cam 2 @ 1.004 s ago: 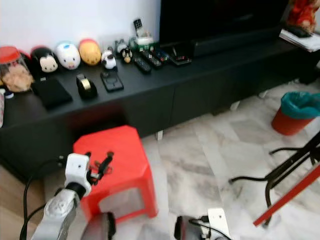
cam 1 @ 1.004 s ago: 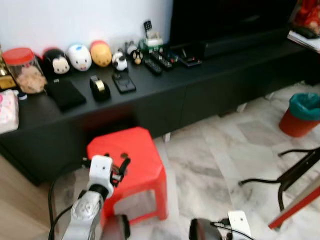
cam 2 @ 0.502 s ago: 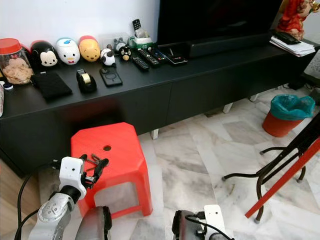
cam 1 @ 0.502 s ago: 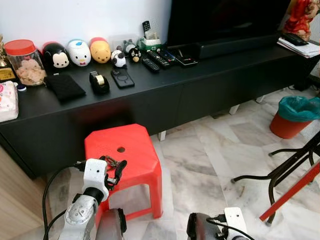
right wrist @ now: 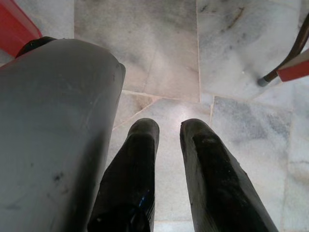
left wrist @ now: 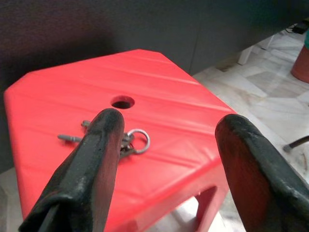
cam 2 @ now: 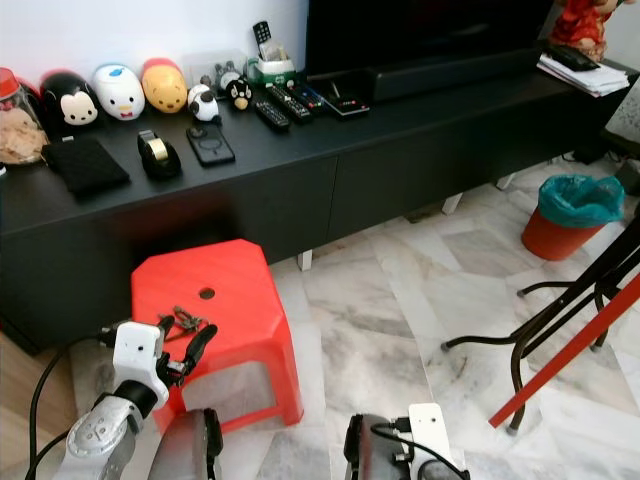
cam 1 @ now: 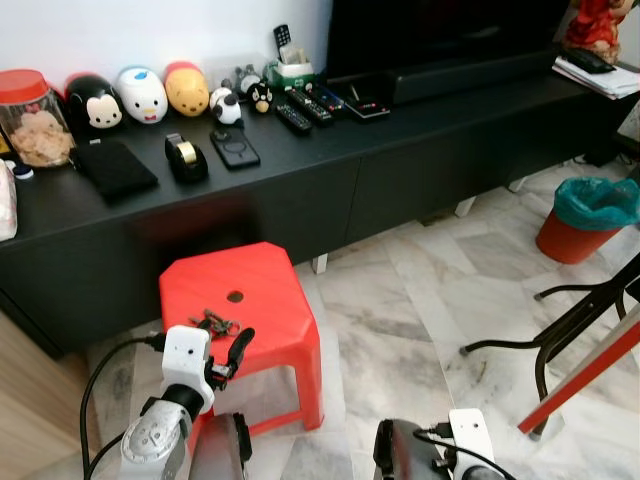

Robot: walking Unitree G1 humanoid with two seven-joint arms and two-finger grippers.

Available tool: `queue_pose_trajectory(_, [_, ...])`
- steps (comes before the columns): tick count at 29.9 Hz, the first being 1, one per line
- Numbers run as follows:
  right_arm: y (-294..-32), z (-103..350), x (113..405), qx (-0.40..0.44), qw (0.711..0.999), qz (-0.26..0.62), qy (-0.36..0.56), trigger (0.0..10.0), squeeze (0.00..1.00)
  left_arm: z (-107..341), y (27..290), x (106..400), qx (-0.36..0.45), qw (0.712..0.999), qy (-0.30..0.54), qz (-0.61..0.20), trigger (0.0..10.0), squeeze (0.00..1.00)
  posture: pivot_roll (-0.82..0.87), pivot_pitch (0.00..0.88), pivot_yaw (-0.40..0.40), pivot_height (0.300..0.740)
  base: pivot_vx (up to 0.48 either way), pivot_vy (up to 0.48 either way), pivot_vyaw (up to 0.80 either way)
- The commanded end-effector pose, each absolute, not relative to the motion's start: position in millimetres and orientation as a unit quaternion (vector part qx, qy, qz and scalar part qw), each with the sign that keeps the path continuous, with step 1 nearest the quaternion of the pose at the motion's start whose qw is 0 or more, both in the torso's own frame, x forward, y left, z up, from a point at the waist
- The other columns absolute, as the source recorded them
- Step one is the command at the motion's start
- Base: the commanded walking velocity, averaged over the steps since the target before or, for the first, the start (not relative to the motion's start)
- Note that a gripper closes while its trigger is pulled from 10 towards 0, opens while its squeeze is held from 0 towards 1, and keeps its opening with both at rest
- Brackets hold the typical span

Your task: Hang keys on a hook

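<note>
A home living room, by the look of it: a long black TV console (cam 1: 400, 170) holds remotes (cam 1: 305, 108) and plush toys (cam 1: 140, 93) below what seems a television (cam 1: 450, 30), over marble floor tiles (cam 1: 420, 300), with a red plastic stool (cam 1: 240, 300).

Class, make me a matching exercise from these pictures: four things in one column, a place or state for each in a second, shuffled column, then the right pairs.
Things
1. keys
2. tape dispenser
3. red bin
4. left claw

Places or states
A. stands on the marble floor, lined with a green bag
B. open, just short of the stool's top
C. lie on the red stool, beside its round hole
D. sits on the black cabinet, next to a phone

Right pairs: 1-C, 2-D, 3-A, 4-B
</note>
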State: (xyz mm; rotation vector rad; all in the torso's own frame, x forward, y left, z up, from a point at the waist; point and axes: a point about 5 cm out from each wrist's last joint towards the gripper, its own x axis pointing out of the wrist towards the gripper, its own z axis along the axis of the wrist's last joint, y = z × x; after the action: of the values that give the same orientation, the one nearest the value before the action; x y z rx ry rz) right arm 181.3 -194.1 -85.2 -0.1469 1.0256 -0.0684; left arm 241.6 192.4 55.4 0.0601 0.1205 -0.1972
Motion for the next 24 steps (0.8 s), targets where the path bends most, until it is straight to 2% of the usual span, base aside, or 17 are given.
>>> queue_pose_trajectory(1, [-193.9, -95.1, 160.0, -0.069, 0.846, -0.032, 0.527, 10.0, 0.00, 59.3, 188.7, 241.8, 0.033, 0.992, 0.056, -0.110, 10.0, 0.00, 0.07, 0.052, -0.107, 0.567, -0.319, 0.000, 0.00])
queue_pose_trajectory(21, [-191.8, -94.5, 162.2, -0.068, 0.848, -0.032, 0.525, 10.0, 0.00, 56.0, 190.2, 243.7, 0.035, 0.992, 0.069, -0.101, 10.0, 0.00, 0.07, 0.051, -0.104, 0.567, 0.000, 0.000, 0.00])
queue_pose_trajectory(24, [-191.9, -94.2, 162.8, -0.067, 0.848, -0.032, 0.525, 10.0, 0.00, 56.0, 190.4, 244.4, 0.037, 0.992, 0.070, -0.101, 10.0, 0.00, 0.07, 0.052, -0.105, 0.567, 0.000, 0.301, 0.00])
